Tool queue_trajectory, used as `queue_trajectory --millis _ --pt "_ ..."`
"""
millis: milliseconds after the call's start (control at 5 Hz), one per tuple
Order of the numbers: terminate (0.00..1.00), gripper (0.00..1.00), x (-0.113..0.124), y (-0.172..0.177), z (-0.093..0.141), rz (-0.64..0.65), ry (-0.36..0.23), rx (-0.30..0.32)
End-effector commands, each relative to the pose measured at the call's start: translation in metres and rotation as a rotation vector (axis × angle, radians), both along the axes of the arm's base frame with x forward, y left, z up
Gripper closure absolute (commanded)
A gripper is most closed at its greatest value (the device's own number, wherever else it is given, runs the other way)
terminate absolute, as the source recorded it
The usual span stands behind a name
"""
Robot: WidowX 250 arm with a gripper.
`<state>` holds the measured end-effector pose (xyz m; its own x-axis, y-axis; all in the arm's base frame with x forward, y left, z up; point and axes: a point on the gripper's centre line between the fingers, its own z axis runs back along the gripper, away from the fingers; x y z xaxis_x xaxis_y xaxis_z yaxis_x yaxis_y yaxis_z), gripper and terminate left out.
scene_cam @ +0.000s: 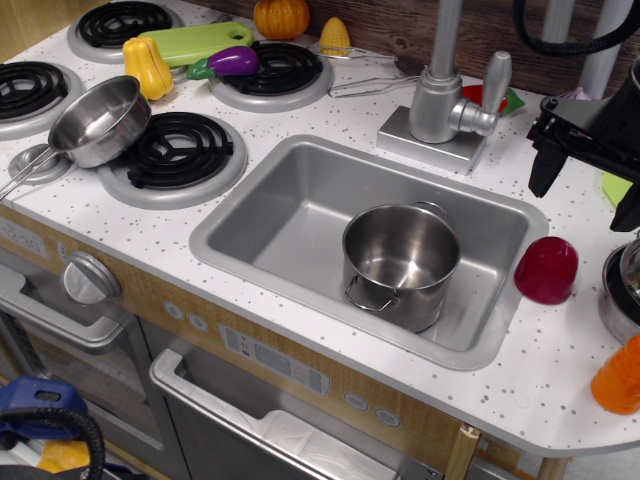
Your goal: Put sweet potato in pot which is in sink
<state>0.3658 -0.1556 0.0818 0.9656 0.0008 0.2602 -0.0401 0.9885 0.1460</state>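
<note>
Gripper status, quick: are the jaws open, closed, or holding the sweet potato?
Gripper: jaws open and empty, up above the counter right of the sink; the sweet potato sits untouched on the counter below.

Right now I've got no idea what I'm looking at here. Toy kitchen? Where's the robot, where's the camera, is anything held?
Yes, a toy kitchen counter, seen by one camera looking down from the front. The black gripper at the right edge is the robot arm's tool; it hangs above the counter and holds nothing I can see, though whether its jaws are open is unclear. The grey sink holds a shiny steel pot, empty inside. The dark red sweet potato sits on the counter just right of the sink. On the stove at the left: a saucepan, a purple eggplant, a yellow squash and a green board.
</note>
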Motion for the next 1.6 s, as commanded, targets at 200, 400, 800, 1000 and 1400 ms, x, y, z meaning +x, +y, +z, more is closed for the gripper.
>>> queue_trajectory --millis 200,400,800,1000,1400 --pt "0.0 0.0 -0.001 0.0 -0.011 -0.01 -0.02 -0.01" --pt "0.0 0.0 0.001 0.001 -0.017 -0.021 -0.038 -0.017" --pt "0.0 0.0 0.007 0.008 -0.028 -0.044 -0.071 -0.05" --pt "0.0 0.0 0.007 0.01 -0.035 -0.048 -0.086 -0.053" --pt "0.0 0.0 0.005 0.012 -0.047 -0.043 -0.12 -0.094"
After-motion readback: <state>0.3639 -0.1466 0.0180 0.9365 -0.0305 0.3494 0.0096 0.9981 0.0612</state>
